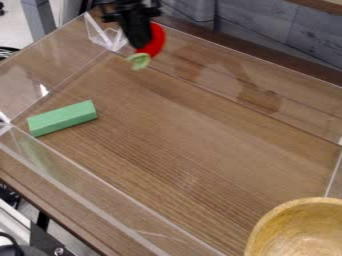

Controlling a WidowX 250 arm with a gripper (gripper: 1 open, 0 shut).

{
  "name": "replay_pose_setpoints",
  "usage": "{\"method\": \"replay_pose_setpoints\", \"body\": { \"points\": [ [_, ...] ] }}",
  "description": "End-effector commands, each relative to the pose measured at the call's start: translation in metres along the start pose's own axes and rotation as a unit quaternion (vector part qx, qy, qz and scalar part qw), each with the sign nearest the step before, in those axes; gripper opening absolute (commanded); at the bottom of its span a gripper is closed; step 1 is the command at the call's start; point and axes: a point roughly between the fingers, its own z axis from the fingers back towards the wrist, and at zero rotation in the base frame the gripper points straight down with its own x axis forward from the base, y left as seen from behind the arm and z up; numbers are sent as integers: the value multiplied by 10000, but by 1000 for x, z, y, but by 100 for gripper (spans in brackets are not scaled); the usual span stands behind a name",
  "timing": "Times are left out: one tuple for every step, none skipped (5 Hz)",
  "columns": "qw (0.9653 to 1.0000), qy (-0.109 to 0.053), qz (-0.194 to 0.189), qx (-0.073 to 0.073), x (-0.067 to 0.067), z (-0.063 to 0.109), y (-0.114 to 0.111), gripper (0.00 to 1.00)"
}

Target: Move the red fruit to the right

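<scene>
The red fruit (152, 40), a small glossy strawberry with a pale green cap (139, 61) hanging down, is lifted clear of the wooden table near the back left. My black gripper (139, 30) comes down from the top edge and is shut on the fruit's left side. The fruit hangs tilted, cap pointing down toward the table.
A flat green block (62, 118) lies on the wooden table (201, 150) at the left. Clear plastic walls (40, 160) ring the work area. The rim of a wooden bowl (301, 230) shows at the bottom right corner.
</scene>
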Motion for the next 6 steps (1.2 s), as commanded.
{"method": "replay_pose_setpoints", "body": {
  "points": [
    [9976,-350,-588,112,8,23,-46,0],
    [9952,-215,-954,90,9,2,-84,0],
    [9919,-56,-1264,97,6,-21,-117,0],
    [9903,90,-1381,114,5,-42,-133,0],
    [9890,228,-1448,180,2,-60,-135,0],
    [9883,318,-1479,213,-1,-68,-134,0]
  ]
}}
